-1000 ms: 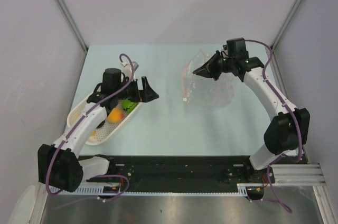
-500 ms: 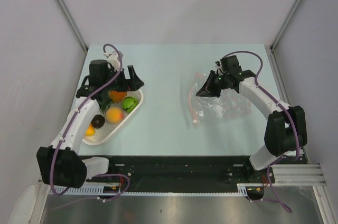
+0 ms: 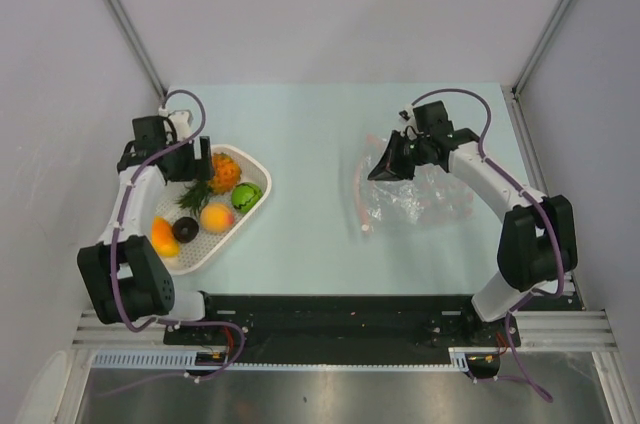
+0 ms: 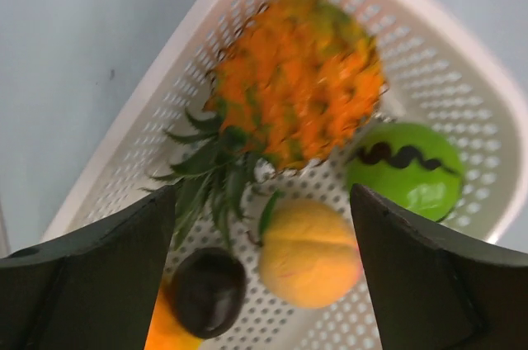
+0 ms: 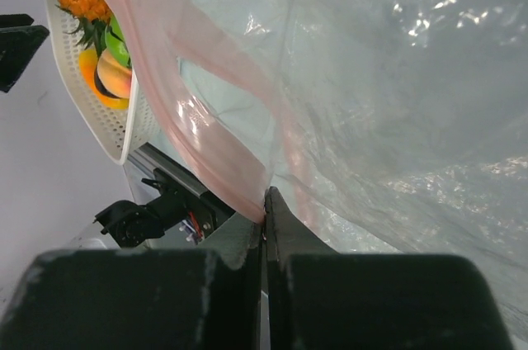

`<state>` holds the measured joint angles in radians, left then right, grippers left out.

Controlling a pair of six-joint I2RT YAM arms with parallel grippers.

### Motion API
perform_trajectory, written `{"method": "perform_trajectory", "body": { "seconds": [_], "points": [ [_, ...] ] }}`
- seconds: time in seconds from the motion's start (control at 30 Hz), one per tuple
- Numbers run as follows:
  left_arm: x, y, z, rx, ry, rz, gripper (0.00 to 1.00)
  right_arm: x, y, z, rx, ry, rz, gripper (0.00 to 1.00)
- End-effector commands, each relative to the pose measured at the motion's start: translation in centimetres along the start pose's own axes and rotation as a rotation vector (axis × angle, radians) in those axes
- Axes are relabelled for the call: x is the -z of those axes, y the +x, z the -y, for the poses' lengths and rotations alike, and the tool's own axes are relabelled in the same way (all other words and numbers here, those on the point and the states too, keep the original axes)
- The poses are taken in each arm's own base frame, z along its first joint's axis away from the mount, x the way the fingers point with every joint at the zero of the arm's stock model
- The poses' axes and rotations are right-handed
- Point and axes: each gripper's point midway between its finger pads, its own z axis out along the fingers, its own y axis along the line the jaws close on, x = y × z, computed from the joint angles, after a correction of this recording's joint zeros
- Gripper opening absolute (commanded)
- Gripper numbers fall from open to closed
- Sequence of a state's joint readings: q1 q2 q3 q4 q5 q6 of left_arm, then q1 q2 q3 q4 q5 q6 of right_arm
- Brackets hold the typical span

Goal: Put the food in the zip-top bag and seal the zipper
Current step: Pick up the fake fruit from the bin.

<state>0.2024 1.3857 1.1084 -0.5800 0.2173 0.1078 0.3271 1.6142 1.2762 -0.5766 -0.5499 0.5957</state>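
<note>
Evidently the right gripper (image 3: 378, 170) is pinching the zip-top bag (image 3: 420, 199), its fingers pressed together on the film right at the zipper (image 3: 357, 196), the thin red strip along the mouth. The bag is hanging from the right gripper over the right half of the table (image 3: 310, 134), with its mouth facing left toward the white basket (image 3: 262, 176). The film is looking thin, limp and slippery, so the mouth is probably going to sag shut unless it is taken by the stiffer zipper band. The left gripper (image 3: 200, 158) is hanging over the basket's far end, fingers spread wide and holding nothing. The food is all sitting in the basket: the pineapple (image 4: 301, 90), the green ball (image 4: 404, 170), the peach-coloured fruit (image 4: 308, 253), the dark ring (image 4: 206, 290) and the orange-yellow fruit (image 3: 164, 237). These are seeming like light, hard toys. The round ones are likely going to roll, while the pineapple's bumpy body is offering the surest hold. They are lying packed close, and the basket walls are leaving little finger room.
</note>
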Motion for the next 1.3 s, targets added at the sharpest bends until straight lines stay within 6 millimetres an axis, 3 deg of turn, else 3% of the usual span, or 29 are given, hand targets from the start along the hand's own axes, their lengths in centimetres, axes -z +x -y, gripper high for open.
{"method": "perform_trajectory", "body": {
  "seconds": [0.0, 0.07, 0.3, 0.67, 0.73, 0.8, 0.83, 0.93, 1.03, 1.23, 1.27],
  "points": [
    [0.3, 1.2, -3.0, -0.228, -0.005, -0.087, 0.86, 0.3, -1.0, -1.8, 0.059, -0.064, 0.010, 0.00],
    [-0.6, 2.4, -3.7, -0.274, -0.010, -0.131, 0.82, 0.1, -0.9, -1.8, 0.057, -0.077, -0.002, 0.00],
    [-3.0, 3.9, -5.0, -0.322, -0.038, -0.157, 0.82, -0.3, -0.1, -2.6, 0.062, -0.153, -0.065, 0.00],
    [-7.0, 6.7, -4.9, -0.397, -0.029, -0.211, 0.81, 0.0, 0.7, -3.9, 0.070, -0.230, -0.130, 0.00],
    [-7.4, 6.9, -4.8, -0.395, -0.022, -0.217, 0.77, 0.2, 0.8, -4.1, 0.076, -0.240, -0.135, 0.00],
    [-7.5, 6.8, -4.7, -0.391, -0.010, -0.222, 0.65, 0.4, 0.8, -4.3, 0.090, -0.246, -0.131, 0.00],
    [-7.2, 7.1, -4.4, -0.384, 0.006, -0.240, 0.47, 0.5, 0.8, -4.3, 0.092, -0.246, -0.130, 0.00],
    [-5.8, 5.5, -3.6, -0.375, 0.030, -0.203, 0.19, 0.7, 1.0, -4.3, 0.108, -0.244, -0.133, 0.00],
    [-3.4, 3.7, -2.5, -0.367, 0.050, -0.143, 0.03, 1.0, 1.4, -4.9, 0.128, -0.267, -0.143, 0.00],
    [2.5, -0.4, 0.3, -0.367, 0.090, -0.006, 0.00, 2.0, 1.7, -7.4, 0.179, -0.344, -0.130, 0.00],
    [3.6, -1.5, 1.9, -0.383, 0.147, 0.033, 0.00, 2.2, 1.9, -8.0, 0.170, -0.365, -0.140, 0.00]
  ]
}}
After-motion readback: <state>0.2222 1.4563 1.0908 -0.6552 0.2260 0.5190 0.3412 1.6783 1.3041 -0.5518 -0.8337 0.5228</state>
